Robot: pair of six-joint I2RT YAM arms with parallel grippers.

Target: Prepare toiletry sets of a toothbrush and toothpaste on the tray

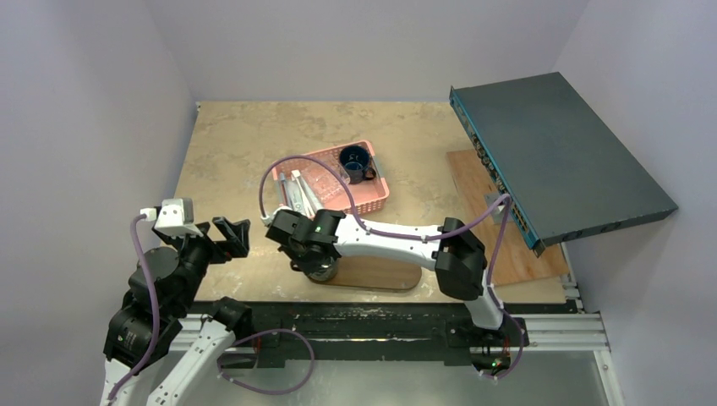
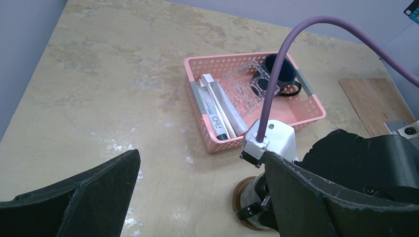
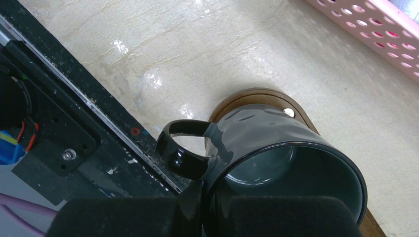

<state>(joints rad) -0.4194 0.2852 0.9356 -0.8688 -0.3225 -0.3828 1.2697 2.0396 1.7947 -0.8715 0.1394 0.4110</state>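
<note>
The dark brown oval tray (image 1: 380,272) lies near the front edge; its left end also shows in the right wrist view (image 3: 247,96). My right gripper (image 1: 309,245) (image 3: 207,212) is shut on the rim of a black mug (image 3: 257,138), one finger inside and one outside, at the tray's left end. I cannot tell whether the mug touches the tray. White toothbrushes (image 2: 216,98) and pale tubes (image 2: 213,116) lie in the left part of the pink basket (image 2: 217,143). My left gripper (image 2: 200,163) (image 1: 232,237) is open and empty, left of the tray.
The pink basket (image 1: 376,199) also holds a dark blue mug (image 2: 279,69) and a clear plastic piece (image 2: 247,81). A paler wooden board (image 1: 473,182) lies at the right under a tilted dark flat box (image 1: 558,152). A black rail runs along the near edge.
</note>
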